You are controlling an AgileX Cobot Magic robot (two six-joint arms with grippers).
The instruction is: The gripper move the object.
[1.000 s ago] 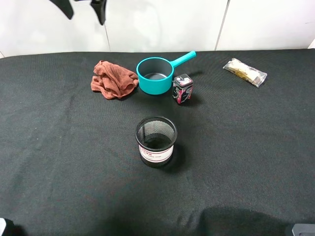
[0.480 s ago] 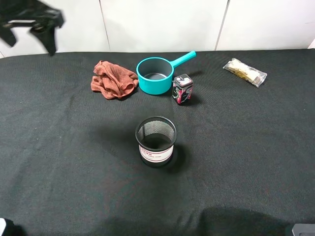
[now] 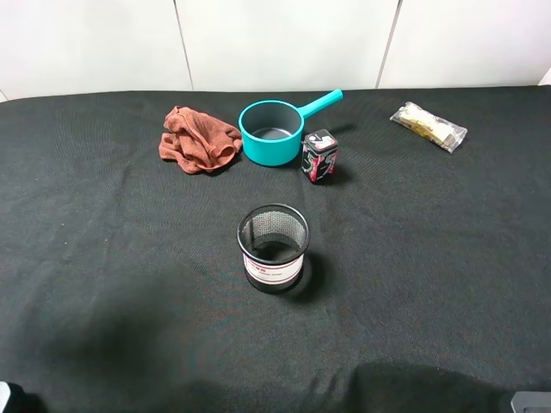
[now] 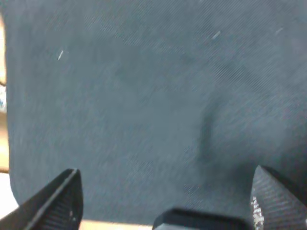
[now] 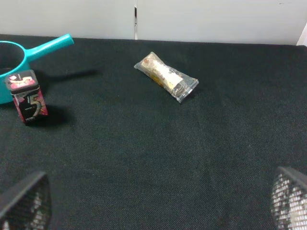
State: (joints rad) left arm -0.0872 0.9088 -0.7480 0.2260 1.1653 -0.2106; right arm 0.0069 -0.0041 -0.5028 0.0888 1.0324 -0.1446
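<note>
The object, a crumpled rust-red rag (image 3: 199, 138), lies at the back left of the black-covered table, just left of the teal saucepan (image 3: 272, 131). Neither gripper shows in the high view. In the left wrist view my left gripper (image 4: 165, 196) is open, its two black fingers (image 4: 57, 203) wide apart over bare black cloth with nothing between them. The rag is out of that view. My right gripper (image 5: 156, 201) is open too, with only its mesh-patterned fingertips (image 5: 24, 203) showing, well short of the saucepan handle (image 5: 48, 45).
A black mesh cup (image 3: 272, 247) stands mid-table. A small dark tin (image 3: 319, 156) stands right of the saucepan, and a clear snack packet (image 3: 428, 126) lies at the back right. The cloth's edge (image 4: 5, 143) shows beside my left gripper.
The left arm, seen at the top left of the high view, swung leftward and has left that view. Nothing on the table moved.
</note>
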